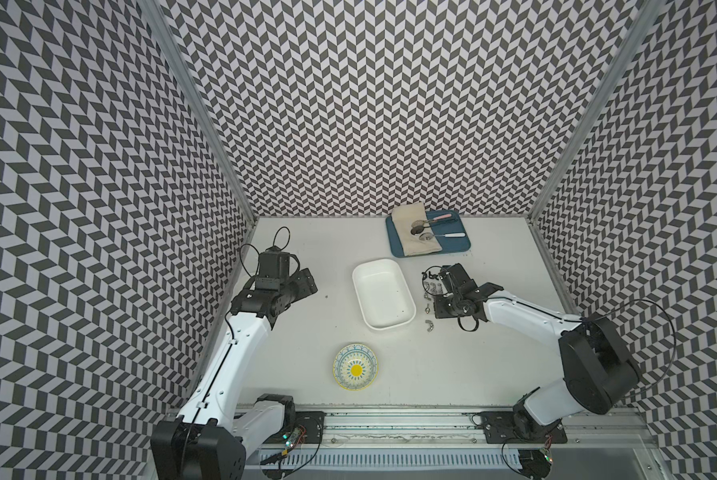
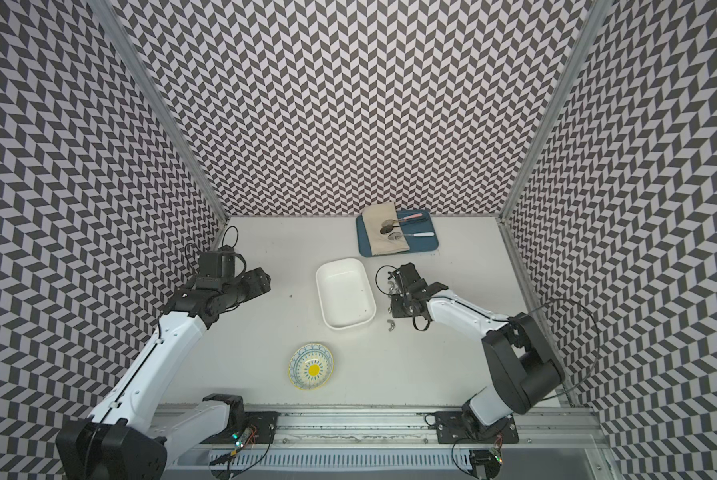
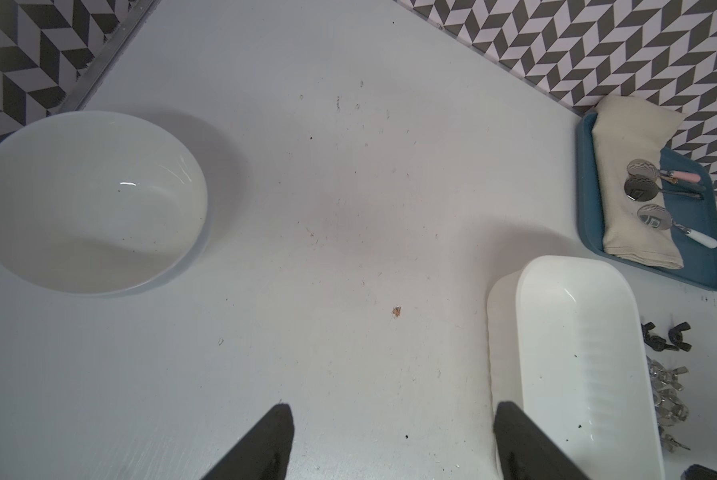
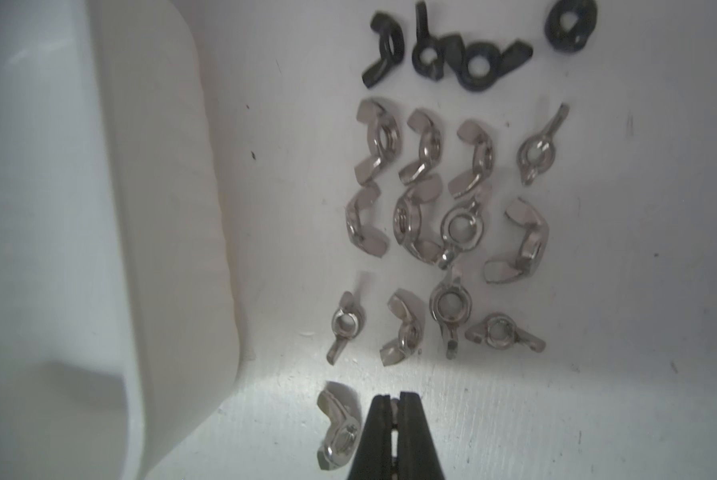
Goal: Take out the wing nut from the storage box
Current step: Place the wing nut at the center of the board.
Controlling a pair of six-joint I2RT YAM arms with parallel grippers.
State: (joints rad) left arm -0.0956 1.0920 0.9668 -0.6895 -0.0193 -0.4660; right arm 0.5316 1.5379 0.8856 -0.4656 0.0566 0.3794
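Note:
The white storage box [image 1: 383,293] [image 2: 345,291] stands mid-table, and I see no nut inside it. Right of it, several silver wing nuts [image 4: 452,224] and several black ones [image 4: 473,62] lie in rows on the table [image 1: 431,286]. My right gripper [image 4: 394,399] [image 1: 436,303] is shut, low over the near end of these rows. One silver wing nut [image 4: 338,432] lies just beside its fingers. A tiny grey bit shows between the tips; I cannot tell what it is. The wing nut beside the fingers lies apart, nearer the front. My left gripper [image 3: 392,409] [image 1: 306,282] hangs open and empty, left of the box.
A blue tray [image 1: 460,245] with a folded cloth and three spoons sits at the back. A patterned bowl [image 1: 355,366] stands near the front. A plain white bowl [image 3: 90,203] shows in the left wrist view. Patterned walls close in three sides.

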